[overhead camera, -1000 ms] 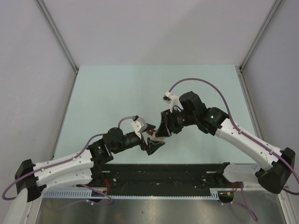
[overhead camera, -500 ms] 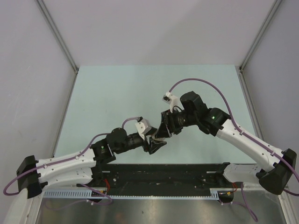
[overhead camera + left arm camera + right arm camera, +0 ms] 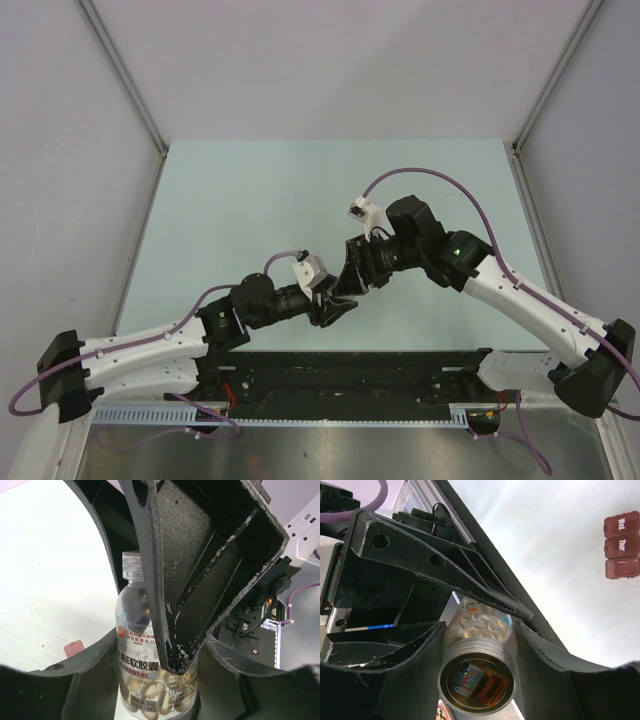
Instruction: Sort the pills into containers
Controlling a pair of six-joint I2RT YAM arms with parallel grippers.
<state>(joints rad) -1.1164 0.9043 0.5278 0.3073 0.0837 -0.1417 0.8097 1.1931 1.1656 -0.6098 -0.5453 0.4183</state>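
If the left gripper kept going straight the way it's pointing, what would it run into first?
Probably the clear bottle sitting between its fingers; a black finger of the right gripper crosses close in front, depth unclear.

Soft, even overhead light filled the top view, leaving faint shadows under the arms [image 3: 140, 352] on the table [image 3: 250, 200]. In both wrist views the tabletop blew out white; the bottle [image 3: 135, 630] was sharp, the nearest black edges blurred.

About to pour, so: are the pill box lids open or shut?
Shut. In the right wrist view the pill box has all three visible lids flat, Wed. and Thur. labels up, no interior showing.
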